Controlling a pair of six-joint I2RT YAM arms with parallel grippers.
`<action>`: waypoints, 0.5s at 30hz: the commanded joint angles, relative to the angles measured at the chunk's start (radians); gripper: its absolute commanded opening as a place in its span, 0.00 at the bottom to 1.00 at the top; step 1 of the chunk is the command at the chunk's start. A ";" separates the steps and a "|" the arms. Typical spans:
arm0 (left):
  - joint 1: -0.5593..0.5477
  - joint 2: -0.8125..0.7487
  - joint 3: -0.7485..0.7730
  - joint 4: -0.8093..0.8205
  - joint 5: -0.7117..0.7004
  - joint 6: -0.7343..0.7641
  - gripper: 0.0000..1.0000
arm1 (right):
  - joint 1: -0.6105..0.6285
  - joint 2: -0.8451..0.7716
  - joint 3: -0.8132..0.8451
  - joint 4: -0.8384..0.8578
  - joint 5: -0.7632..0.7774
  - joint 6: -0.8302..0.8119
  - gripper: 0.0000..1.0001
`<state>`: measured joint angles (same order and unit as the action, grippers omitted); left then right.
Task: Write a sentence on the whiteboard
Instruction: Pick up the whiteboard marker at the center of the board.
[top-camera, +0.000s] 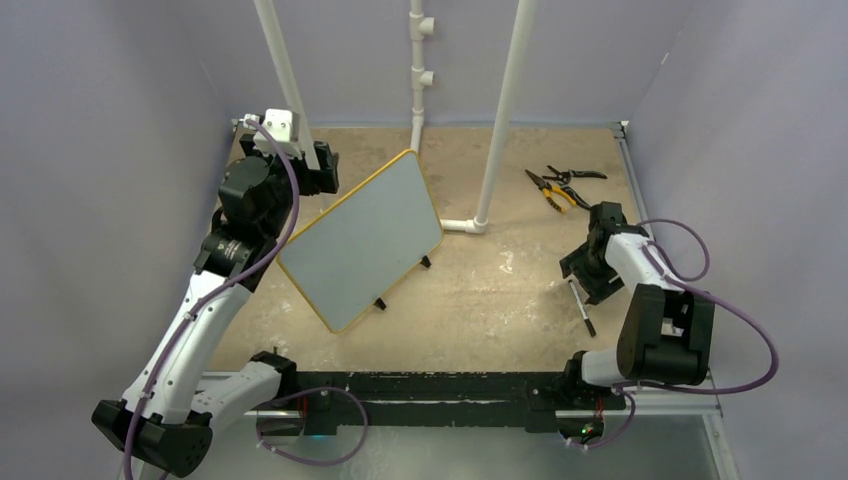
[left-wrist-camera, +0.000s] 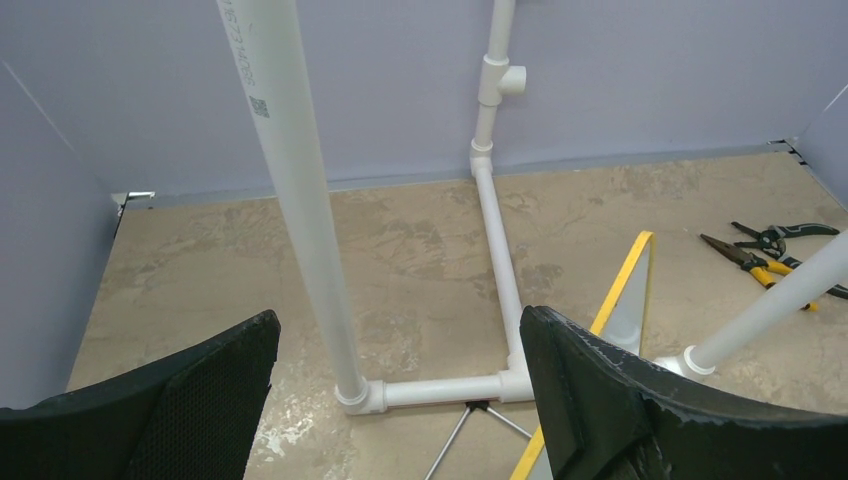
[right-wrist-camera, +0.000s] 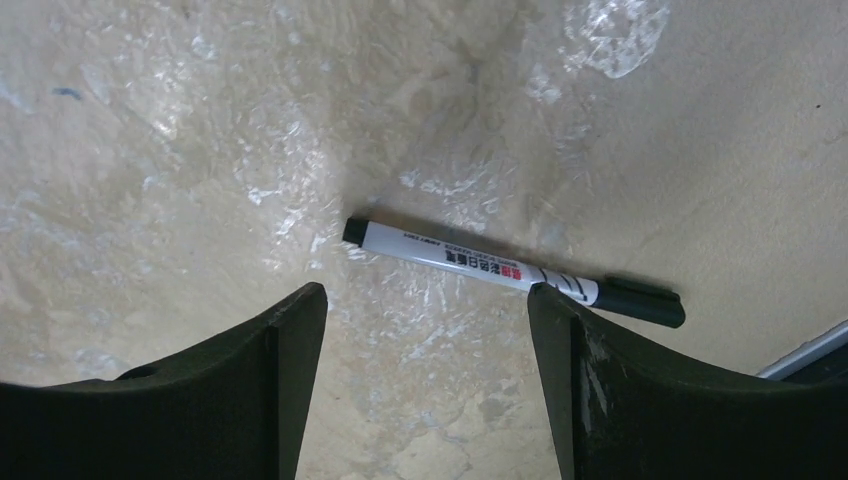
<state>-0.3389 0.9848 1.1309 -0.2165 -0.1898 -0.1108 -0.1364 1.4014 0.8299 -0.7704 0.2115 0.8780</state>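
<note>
The whiteboard stands tilted on small black feet at centre left, with a yellow frame and a pale grey face. No sentence shows on its face. Its yellow edge shows in the left wrist view. My left gripper is open and empty, behind the board's far left corner, its jaws wide apart. A black-capped white marker lies flat on the table. My right gripper is open and empty just above it, jaws wide apart. The marker lies just beyond the fingertips.
A white PVC pipe frame stands behind the board, with uprights and floor pieces. Yellow-handled pliers and black cutters lie at the far right, also in the left wrist view. Grey walls enclose the table.
</note>
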 joint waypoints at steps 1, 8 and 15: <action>-0.013 -0.021 -0.004 0.047 -0.007 0.014 0.90 | -0.032 0.000 -0.005 0.032 0.038 0.038 0.76; -0.017 -0.021 -0.006 0.050 -0.002 0.015 0.90 | -0.052 0.038 -0.019 0.068 0.052 0.018 0.78; -0.017 -0.021 -0.006 0.050 0.000 0.017 0.90 | -0.053 0.037 -0.091 0.098 -0.014 0.037 0.81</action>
<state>-0.3496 0.9775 1.1301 -0.2031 -0.1902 -0.1104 -0.1844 1.4471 0.7689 -0.6922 0.2348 0.8867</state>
